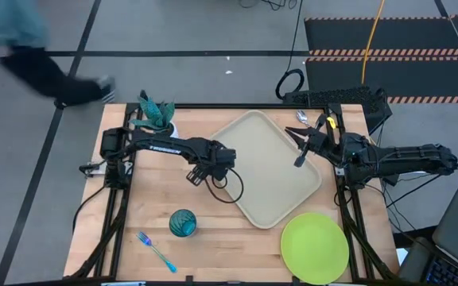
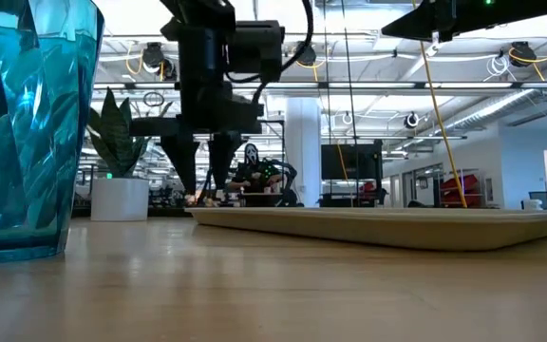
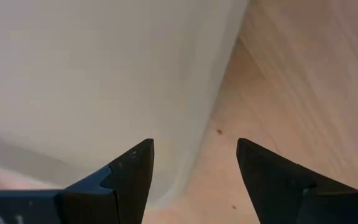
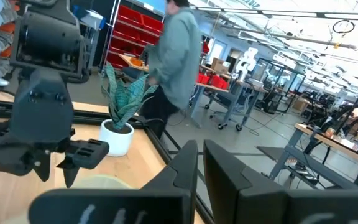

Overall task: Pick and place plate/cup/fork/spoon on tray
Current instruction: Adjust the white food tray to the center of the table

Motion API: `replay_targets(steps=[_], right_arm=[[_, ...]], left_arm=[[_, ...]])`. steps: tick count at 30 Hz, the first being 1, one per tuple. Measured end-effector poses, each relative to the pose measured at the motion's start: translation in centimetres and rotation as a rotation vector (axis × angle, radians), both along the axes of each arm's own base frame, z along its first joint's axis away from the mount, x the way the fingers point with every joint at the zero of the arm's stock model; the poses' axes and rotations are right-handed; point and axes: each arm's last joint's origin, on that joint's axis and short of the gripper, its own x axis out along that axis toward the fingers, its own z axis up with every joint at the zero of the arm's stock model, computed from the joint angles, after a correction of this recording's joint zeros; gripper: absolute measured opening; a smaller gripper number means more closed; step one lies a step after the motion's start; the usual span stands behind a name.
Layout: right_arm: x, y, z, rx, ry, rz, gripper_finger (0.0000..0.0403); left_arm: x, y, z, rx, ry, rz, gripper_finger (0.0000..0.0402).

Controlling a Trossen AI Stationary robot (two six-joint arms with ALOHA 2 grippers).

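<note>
A: Tray [image 1: 265, 171] status?

B: Bare, mid-desk. Nothing loaded yet.

A: Items?

B: Plate [image 1: 315, 247], cup [image 1: 183, 223], fork [image 1: 157, 251] all on the desk [image 1: 141, 202] off the tray; spoon [image 1: 301, 118] beyond its far corner.

A: Pincers?

B: Left pincer [image 1: 196, 176] partly open, empty, at the tray's left rim. Right pincer [image 1: 299, 161] nearly closed, empty, above the right rim.

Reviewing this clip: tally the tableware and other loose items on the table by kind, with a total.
Tray: 1
Plate: 1
Cup: 1
Fork: 1
Spoon: 1
Potted plant: 1
Total: 6
</note>
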Motion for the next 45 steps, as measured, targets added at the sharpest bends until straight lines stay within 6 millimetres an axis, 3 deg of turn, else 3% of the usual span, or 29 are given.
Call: replay_targets(steps=[12,18,21,29,37,45], right_arm=[[0.0,0.0,-0.1,0.005,0.004,0.000,0.0020],[0.0,0.0,-0.1,0.005,0.004,-0.003,0.0020],[0.0,0.0,-0.1,0.005,0.003,-0.004,0.0020],[0.0,0.0,-0.1,0.005,0.003,-0.004,0.0020],[0.0,0.0,-0.1,0.001,0.005,-0.004,0.0020],[0.0,0.0,-0.1,-0.001,0.007,-0.004,0.0020]], left_arm=[[0.9,0.1,-3.0,-0.029,0.039,0.066,0.0234],[1.1,0.1,-3.2,-0.028,0.012,0.123,0.0224],[1.1,0.1,-3.2,-0.030,0.011,0.164,0.0188],[1.0,-0.2,-3.1,-0.067,0.016,0.159,0.0045],[0.6,-1.3,-3.0,-0.073,0.052,0.196,0.0041],[0.1,-3.8,-3.1,-0.109,0.109,0.191,0.0053]])
